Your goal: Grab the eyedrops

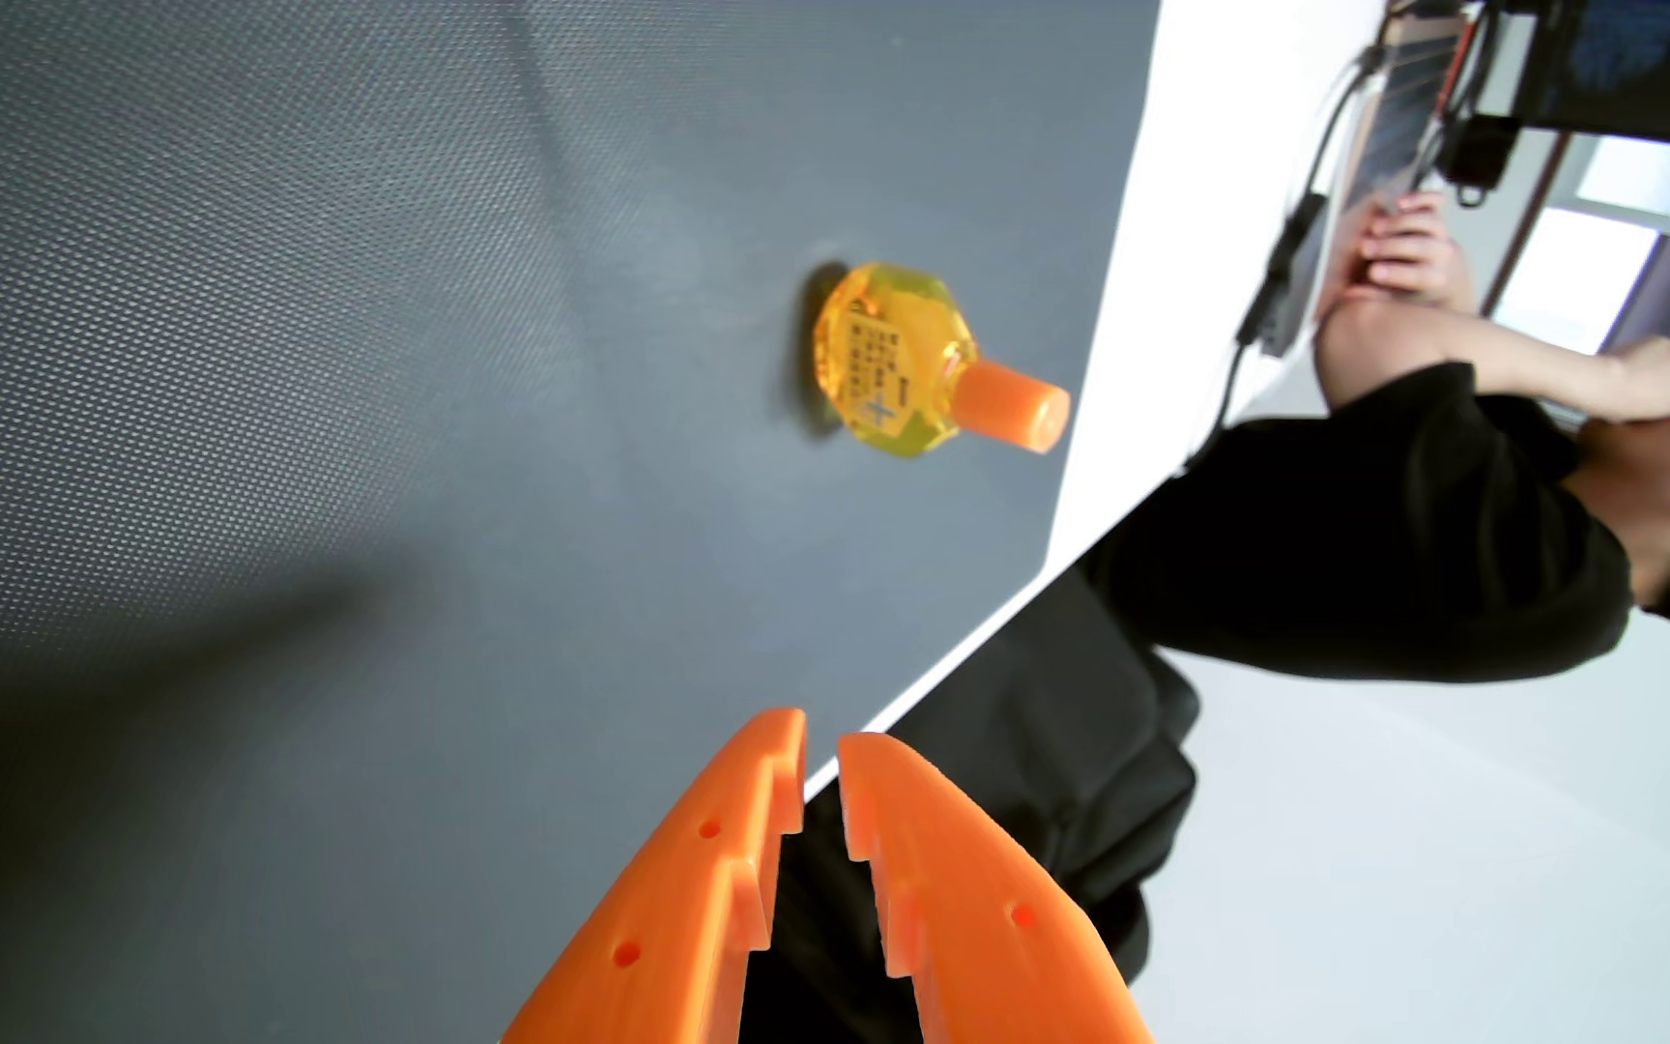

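Note:
In the wrist view, which lies on its side, a small yellow eyedrop bottle [896, 366] with an orange cap stands upright on the dark grey mat [359, 402], its cap pointing right in the picture. My orange gripper [821, 748] enters from the bottom edge. Its two fingertips stand almost together with a narrow gap and hold nothing. The bottle is well away from the fingertips, up the picture and slightly to the right.
The mat's edge meets a white table surface [1182, 251] just right of the bottle. A person in a black top [1363, 542] sits beyond the table edge, with a monitor and cables [1474, 120] at the top right.

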